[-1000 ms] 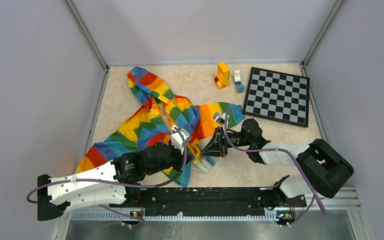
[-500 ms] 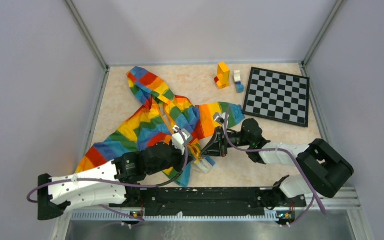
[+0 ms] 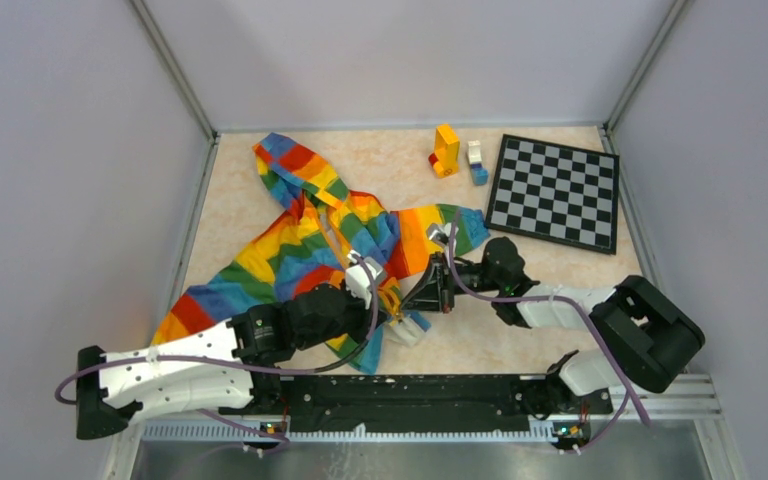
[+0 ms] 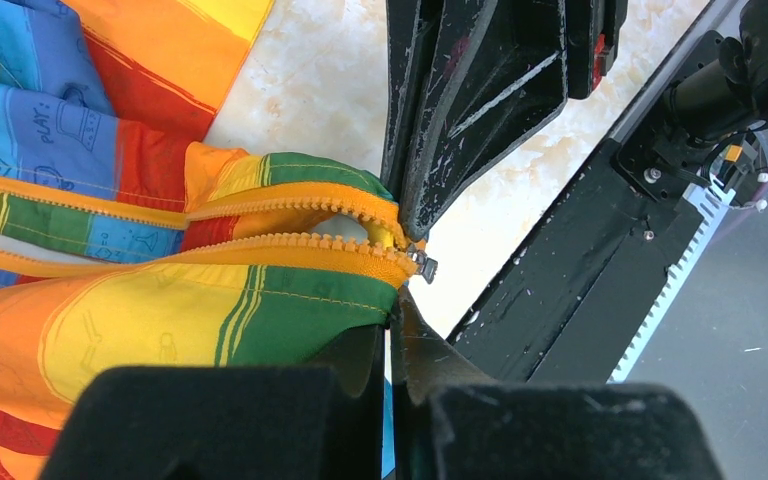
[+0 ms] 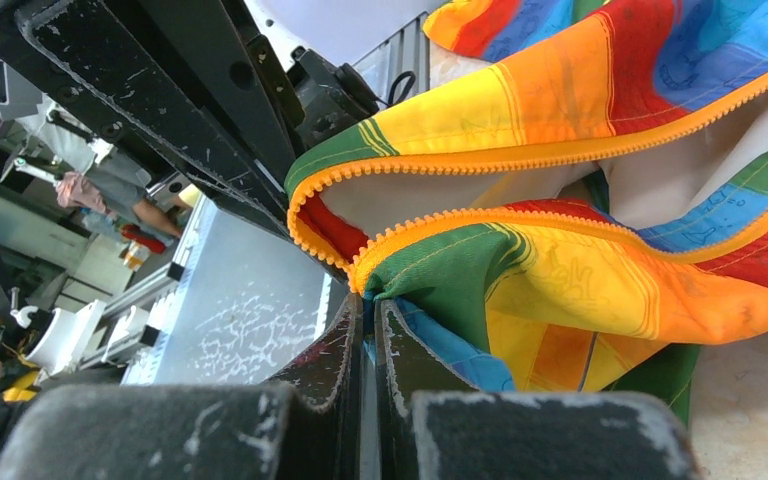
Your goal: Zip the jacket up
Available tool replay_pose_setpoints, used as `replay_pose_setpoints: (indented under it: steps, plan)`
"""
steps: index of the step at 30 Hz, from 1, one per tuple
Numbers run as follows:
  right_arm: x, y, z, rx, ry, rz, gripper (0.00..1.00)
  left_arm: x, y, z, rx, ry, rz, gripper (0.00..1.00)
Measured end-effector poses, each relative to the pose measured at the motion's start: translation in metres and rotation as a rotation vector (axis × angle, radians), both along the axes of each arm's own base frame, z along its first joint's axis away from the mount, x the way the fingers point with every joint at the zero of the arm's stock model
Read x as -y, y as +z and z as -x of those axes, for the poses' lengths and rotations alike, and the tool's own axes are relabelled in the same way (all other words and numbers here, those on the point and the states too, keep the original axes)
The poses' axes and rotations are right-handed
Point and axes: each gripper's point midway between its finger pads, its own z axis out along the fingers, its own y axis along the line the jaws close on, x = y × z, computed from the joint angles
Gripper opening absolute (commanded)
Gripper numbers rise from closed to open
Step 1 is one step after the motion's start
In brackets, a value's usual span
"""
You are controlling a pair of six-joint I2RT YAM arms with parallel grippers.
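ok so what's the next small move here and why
Probably hold the left hand pinched on the rainbow-striped fabric jacket and ease the right hand toward the hood: both hands are shut beside the small metal slider, and the orange zipper teeth above gape.

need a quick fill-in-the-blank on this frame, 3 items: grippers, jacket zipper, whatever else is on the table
1. The left gripper and the right gripper are both ____ on the bottom hem of the rainbow-striped fabric jacket.
2. The jacket's zipper teeth are ____ in colour.
3. The flat black-and-white checkered board lies on the beige table, in its far ____ corner.

Missing words: shut; orange; right.
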Motion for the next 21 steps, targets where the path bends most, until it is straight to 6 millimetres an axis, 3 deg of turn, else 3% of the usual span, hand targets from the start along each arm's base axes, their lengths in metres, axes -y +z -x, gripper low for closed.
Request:
replay_pose_setpoints:
  steps: [11, 21]
  plan:
    - [-0.002, 0.012, -0.004, -0.022, -0.030, -0.037, 0.00, 0.009, 0.001, 0.002, -0.011, -0.019, 0.020, 0.00]
    - [-0.003, 0.023, 0.008, -0.046, 0.045, -0.127, 0.00, 0.009, 0.002, 0.004, -0.047, 0.005, 0.073, 0.00]
